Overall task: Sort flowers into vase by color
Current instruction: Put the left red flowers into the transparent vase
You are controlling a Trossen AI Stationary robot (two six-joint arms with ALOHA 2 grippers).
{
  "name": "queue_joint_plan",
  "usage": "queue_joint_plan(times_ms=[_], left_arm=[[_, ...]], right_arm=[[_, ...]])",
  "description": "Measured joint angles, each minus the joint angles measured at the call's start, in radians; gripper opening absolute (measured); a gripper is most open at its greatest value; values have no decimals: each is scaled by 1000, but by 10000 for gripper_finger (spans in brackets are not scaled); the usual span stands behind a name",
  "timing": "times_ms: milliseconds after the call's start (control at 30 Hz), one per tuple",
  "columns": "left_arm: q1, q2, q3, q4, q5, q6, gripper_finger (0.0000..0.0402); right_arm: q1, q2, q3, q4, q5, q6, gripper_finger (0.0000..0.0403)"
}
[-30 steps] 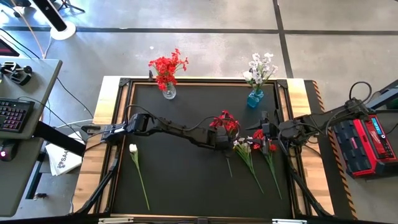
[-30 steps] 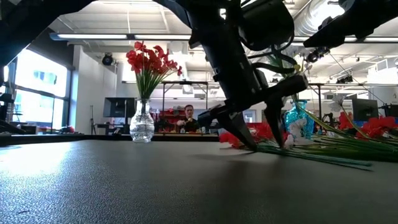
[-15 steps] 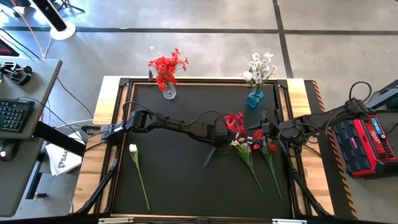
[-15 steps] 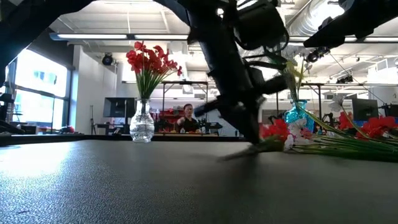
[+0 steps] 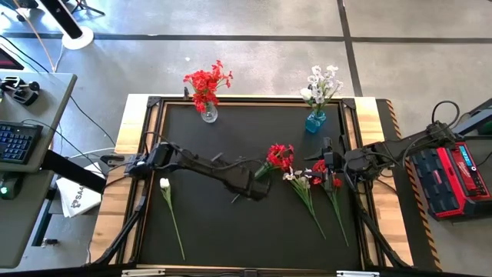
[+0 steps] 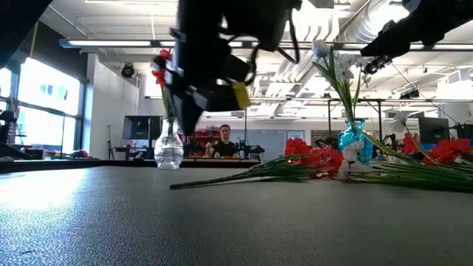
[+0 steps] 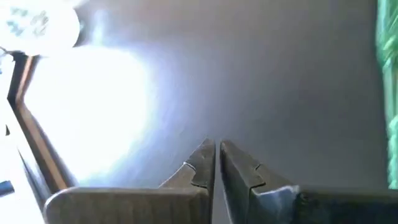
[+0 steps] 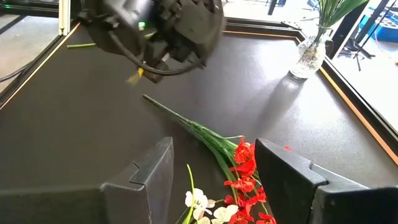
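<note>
A red flower [image 5: 278, 156] lies flat on the black table [image 5: 215, 231], its stem [image 8: 180, 121] running toward the left and near side. My left gripper [image 5: 238, 197] hangs shut above the stem's free end with nothing between its fingers [image 7: 216, 144]. My right gripper [image 5: 327, 158] waits open at the right, above a loose bunch of red and white flowers [image 5: 307, 181]; these show below its fingers [image 8: 214, 174]. A single white flower [image 5: 164, 183] lies at the left. At the far edge, a clear vase [image 5: 208, 114] holds red flowers and a blue vase [image 5: 314, 122] holds white ones.
A raised wooden frame [image 5: 138, 127] borders the table. A red device [image 5: 453, 178] sits beyond the right edge and a desk with a keyboard [image 5: 19, 142] beyond the left. A person [image 6: 224, 140] sits in the room behind the table.
My left gripper stood open astride the red flower's stem, shut there, then rose and moved toward the table's left and near side while tipping and rolling. The flower's stem end swung toward the left while its head stayed nearly in place. The flower now lies flat, out of the gripper.
</note>
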Motion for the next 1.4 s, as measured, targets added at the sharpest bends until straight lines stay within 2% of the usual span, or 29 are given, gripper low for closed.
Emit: queue_joint_plan(times_ms=[100,200,400,567,733,833,967,1100,1267,1400], left_arm=[[-26,-17,-2,-27,-15,-45,33],[-35,-52,0,36,-17,-18,66],[-42,-65,0,337,0,256,141],[6,-29,1,484,92,325,204],[81,24,1,497,198,330,259],[107,58,-1,509,234,353,273],[130,69,0,590,285,405,265],[164,87,1,651,371,416,231],[207,100,4,630,376,426,161],[227,100,3,629,383,453,82]], right_arm=[[0,0,0,0,0,0,197],[0,0,0,0,0,0,197],[0,0,0,1,0,0,197],[0,0,0,7,1,0,197],[0,0,0,7,1,0,197],[0,0,0,7,1,0,197],[0,0,0,7,2,0,197],[0,0,0,8,2,2,197],[-1,10,0,8,2,18,197],[-3,25,0,8,4,23,197]])
